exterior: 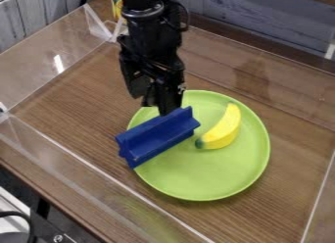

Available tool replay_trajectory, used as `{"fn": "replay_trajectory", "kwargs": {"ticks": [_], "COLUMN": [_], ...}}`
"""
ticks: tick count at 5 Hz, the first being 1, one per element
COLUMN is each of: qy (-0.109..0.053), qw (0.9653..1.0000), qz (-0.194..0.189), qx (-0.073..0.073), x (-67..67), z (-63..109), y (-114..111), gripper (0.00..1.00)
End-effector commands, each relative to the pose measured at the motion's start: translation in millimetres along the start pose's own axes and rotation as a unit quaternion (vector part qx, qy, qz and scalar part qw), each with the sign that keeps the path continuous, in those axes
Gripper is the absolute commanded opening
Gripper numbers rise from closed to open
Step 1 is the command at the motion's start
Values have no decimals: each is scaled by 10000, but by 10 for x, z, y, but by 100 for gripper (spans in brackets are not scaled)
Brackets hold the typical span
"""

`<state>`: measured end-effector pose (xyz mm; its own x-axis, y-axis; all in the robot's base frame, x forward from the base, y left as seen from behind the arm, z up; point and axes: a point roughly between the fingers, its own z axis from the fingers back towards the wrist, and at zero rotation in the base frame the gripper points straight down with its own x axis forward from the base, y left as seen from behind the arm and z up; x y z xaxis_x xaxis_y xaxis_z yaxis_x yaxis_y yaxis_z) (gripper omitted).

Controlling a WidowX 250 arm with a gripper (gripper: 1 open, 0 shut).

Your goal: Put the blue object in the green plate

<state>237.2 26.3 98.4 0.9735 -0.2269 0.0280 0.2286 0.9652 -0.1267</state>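
The blue object (156, 135), a long dark-blue block with a groove, lies across the left rim of the green plate (222, 173), partly on the plate and partly over the wooden table. A yellow banana (221, 127) rests on the plate to its right. My black gripper (152, 95) points down just above the block's far end, its fingers spread open with nothing between them.
The wooden table (66, 105) is enclosed by clear plastic walls (33, 149) on the left, front and right. A grey wall runs along the back.
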Motion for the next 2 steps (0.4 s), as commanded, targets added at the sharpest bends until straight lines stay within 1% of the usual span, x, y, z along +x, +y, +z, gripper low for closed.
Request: {"fn": "replay_trajectory", "kwargs": {"ticks": [1, 2], "qy": [-107, -130], "qw": [9999, 9999], "qz": [2, 9], "qx": [2, -34], "x": [31, 46], "z": [30, 25], "y": [38, 54], "gripper": [100, 100]}}
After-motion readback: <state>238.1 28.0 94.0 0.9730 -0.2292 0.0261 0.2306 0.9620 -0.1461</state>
